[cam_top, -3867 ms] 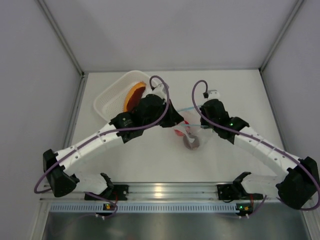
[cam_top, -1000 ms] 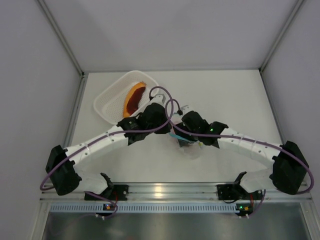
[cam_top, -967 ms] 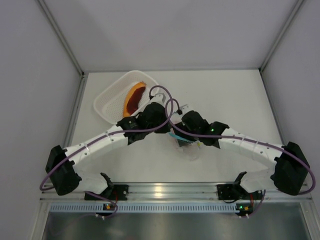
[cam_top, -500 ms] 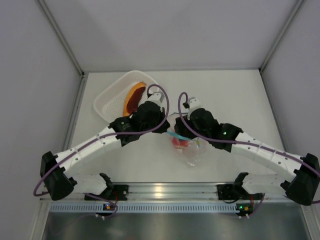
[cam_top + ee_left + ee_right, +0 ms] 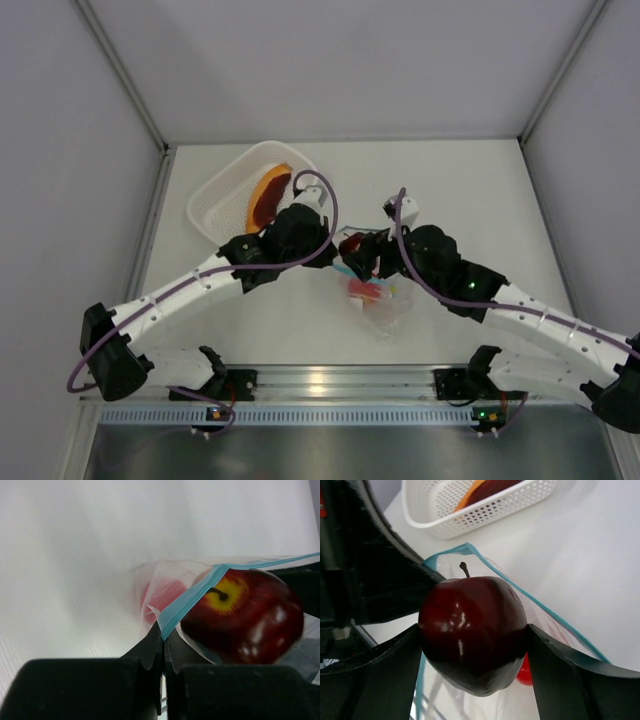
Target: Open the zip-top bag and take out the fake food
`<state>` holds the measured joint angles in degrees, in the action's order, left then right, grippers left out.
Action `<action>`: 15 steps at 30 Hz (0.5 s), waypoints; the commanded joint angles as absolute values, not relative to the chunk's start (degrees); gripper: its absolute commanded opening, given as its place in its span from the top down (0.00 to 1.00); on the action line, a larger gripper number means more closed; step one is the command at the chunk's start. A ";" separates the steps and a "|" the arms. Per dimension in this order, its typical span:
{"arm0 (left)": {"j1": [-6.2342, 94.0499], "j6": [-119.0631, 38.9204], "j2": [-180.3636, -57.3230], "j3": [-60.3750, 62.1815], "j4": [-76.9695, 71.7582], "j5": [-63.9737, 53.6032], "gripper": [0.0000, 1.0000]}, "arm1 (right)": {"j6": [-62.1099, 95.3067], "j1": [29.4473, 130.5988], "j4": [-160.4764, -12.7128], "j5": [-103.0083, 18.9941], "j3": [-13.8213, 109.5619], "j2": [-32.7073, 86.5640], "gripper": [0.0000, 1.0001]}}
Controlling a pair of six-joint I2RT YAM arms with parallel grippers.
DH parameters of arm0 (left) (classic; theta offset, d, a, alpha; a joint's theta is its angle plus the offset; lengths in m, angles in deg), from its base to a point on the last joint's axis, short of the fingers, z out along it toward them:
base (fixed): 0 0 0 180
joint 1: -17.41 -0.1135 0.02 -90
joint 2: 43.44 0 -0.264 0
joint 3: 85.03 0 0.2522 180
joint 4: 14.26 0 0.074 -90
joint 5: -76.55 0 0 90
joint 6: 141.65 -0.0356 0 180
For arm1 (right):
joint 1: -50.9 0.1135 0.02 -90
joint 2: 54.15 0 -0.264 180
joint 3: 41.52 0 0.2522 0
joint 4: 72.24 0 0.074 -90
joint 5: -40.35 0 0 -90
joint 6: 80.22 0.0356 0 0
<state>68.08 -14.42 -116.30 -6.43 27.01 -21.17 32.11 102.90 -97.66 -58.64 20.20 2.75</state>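
The clear zip-top bag [image 5: 380, 303] lies at mid-table with its light blue zip strip [image 5: 194, 593] raised. My left gripper [image 5: 164, 638] is shut on that strip at the bag's mouth. My right gripper [image 5: 472, 635] is shut on a piece of fake food, a glossy dark red apple [image 5: 472, 630], with one finger on each side of it. The apple [image 5: 352, 246] hangs just above the open mouth, next to the left gripper. A small red piece [image 5: 522, 672] lies inside the bag under the apple; it shows pink through the plastic [image 5: 161, 598].
A white perforated basket [image 5: 222, 203] stands at the back left and holds an orange and dark red slice [image 5: 268, 190]. The left arm's black wrist [image 5: 375, 580] is close on the apple's left side. Grey walls enclose the table.
My right gripper was down in the bag a second ago; it has come up and back with the apple. The left gripper has kept hold of the zip strip.
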 commanded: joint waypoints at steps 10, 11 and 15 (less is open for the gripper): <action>67.59 -13.07 -115.16 -7.28 27.27 -25.57 1.00 | 32.19 103.54 -78.01 -49.30 16.53 -2.91 0.70; 67.59 -12.89 -115.07 -7.46 27.27 -26.01 1.00 | 32.37 103.54 -77.74 -50.86 16.71 -3.00 0.70; 67.42 -11.58 -114.10 -9.21 27.36 -28.91 1.00 | 34.39 103.54 -75.54 -52.45 17.67 -3.79 0.71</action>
